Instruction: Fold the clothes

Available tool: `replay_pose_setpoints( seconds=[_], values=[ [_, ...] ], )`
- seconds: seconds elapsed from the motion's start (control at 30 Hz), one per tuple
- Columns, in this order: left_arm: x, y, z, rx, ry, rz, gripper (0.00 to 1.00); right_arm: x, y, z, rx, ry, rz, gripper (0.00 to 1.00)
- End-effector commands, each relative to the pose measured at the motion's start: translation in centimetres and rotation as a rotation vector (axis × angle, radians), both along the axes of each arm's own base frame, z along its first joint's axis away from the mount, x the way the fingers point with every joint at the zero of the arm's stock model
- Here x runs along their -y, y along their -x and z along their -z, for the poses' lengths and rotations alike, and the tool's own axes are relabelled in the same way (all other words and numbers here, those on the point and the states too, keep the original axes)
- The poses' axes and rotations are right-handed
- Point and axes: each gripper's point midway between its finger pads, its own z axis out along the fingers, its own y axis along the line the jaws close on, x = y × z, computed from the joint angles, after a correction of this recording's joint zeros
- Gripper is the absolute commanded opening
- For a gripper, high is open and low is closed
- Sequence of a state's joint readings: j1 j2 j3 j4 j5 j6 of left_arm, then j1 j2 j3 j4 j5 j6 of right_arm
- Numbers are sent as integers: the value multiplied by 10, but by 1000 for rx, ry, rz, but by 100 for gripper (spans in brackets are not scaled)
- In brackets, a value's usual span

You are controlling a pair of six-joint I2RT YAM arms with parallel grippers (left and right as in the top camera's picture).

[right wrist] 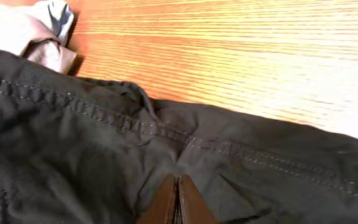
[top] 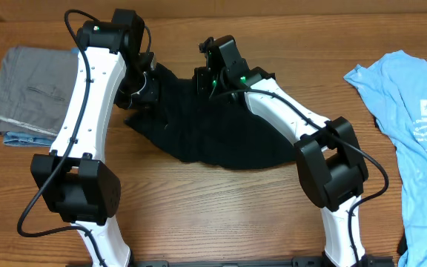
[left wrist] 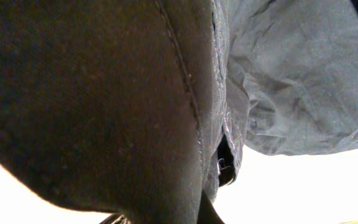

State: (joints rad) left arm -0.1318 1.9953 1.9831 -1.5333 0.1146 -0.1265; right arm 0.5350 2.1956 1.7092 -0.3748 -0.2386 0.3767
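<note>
Black garment fills the left wrist view, draped right against the lens with a stitched seam running down it. In the overhead view the left end effector sits at the garment's upper left edge. It is closed and holds the garment. The right end effector has its two brown fingers pressed together, with a pucker of black cloth drawn into them just below a double-stitched seam. It appears to hold a pinch of the garment near its upper middle. The garment hangs crumpled from both grippers between the arms, spreading down and right under the right arm.

The step looks like spreading the garment out before any fold. To do it well, both holds should be on one edge and well apart. They should then rise and draw away from each other evenly until the cloth goes flat, and lay it down without bunching. The right pinch looks shallow and sits next to a thick seam, so it may slip.

The grey pile lies at the far left, just beside the left arm, where a wide sweep could catch it. The blue shirt lies well apart at the right edge. The right forearm crosses over the garment and may drag it.
</note>
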Motion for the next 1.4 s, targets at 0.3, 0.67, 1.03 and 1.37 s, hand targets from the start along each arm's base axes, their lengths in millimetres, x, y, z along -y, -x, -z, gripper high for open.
replay_pose_setpoints(
  seconds=[0.3, 0.67, 1.03, 1.37],
  values=[
    [6, -3, -27, 91, 9, 31, 4, -56, 31, 70, -21, 65, -97, 4],
    [0, -23, -82, 289, -104, 83, 4, 100, 6, -59, -141, 202, 124, 4],
    [19, -21, -77, 297, -221, 210, 4, 177, 56, 18, -423, 361, 121, 4],
    [52, -24, -36, 210, -272, 329, 4, 184, 64, 39, -453, 370, 126, 4]
  ],
)
